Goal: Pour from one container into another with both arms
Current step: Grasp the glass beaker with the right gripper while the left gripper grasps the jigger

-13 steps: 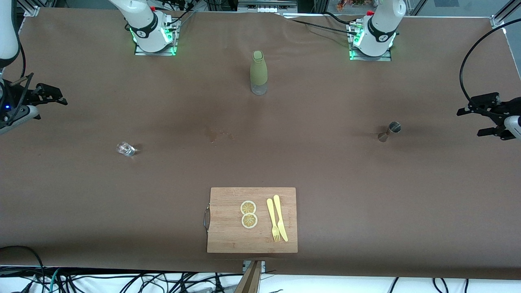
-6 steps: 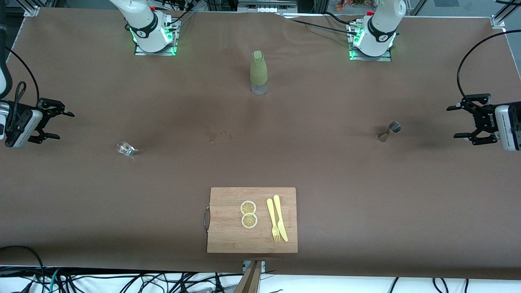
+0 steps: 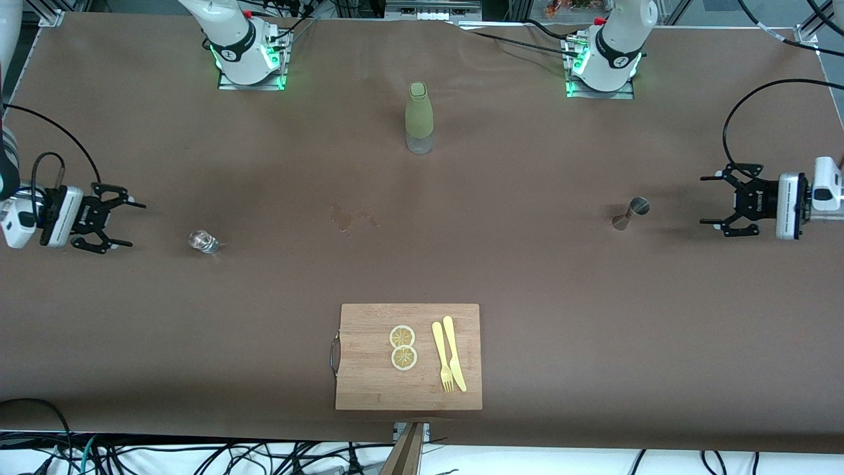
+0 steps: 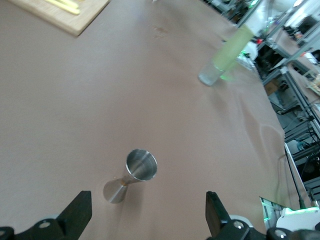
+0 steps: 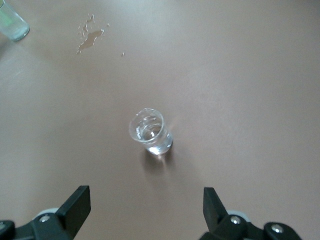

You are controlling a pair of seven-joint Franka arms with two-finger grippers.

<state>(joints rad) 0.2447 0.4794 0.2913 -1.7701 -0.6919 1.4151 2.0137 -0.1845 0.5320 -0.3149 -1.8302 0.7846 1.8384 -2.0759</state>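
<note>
A small clear glass [image 3: 203, 241] [image 5: 150, 132] stands toward the right arm's end of the table. My right gripper [image 3: 136, 225] [image 5: 145, 205] hovers open over the bare table beside it, fingers pointed at the glass, a short gap away. Toward the left arm's end a steel jigger [image 3: 632, 212] [image 4: 136, 170] stands upright. Open and empty, my left gripper [image 3: 703, 200] [image 4: 147, 212] hangs over the table beside the jigger, pointed at it and apart from it.
A green bottle [image 3: 419, 117] [image 4: 227, 55] stands mid-table near the bases. A wooden cutting board [image 3: 369, 382] with two lemon slices [image 3: 403, 347], a yellow fork and knife [image 3: 450, 361] lies near the front edge. A small spill stain [image 3: 353, 216] marks the middle.
Both grippers have come in from the table's ends toward the middle, the right one toward the glass and the left one toward the jigger, and both have turned to face them.
</note>
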